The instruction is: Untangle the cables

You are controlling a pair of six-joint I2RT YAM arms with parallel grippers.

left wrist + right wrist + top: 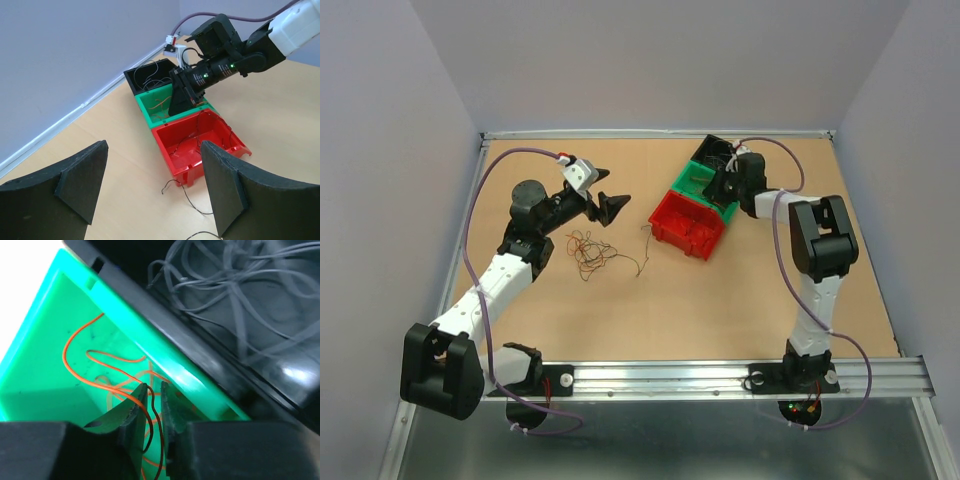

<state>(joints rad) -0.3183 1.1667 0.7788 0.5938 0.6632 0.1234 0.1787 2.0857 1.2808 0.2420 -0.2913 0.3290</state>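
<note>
A tangle of thin orange-brown and dark cables [590,252] lies on the table left of centre. One dark strand [192,197] trails toward the red bin [687,225]. My left gripper [612,192] hovers above and behind the tangle, open and empty; in its wrist view the gripper [154,145] frames the red bin [170,131]. My right gripper [154,386] reaches down into the green bin [35,375]. Its jaws stand slightly apart, with an orange cable [80,332] running loosely through the narrow gap. More orange cable lies on the bin floor.
Three bins stand in a diagonal row at the back right: red, green [695,178] and black [720,150]. The black bin [200,350] holds several dark curly wires [235,295]. Thin dark wires also lie in the red bin. A metal rail borders the table.
</note>
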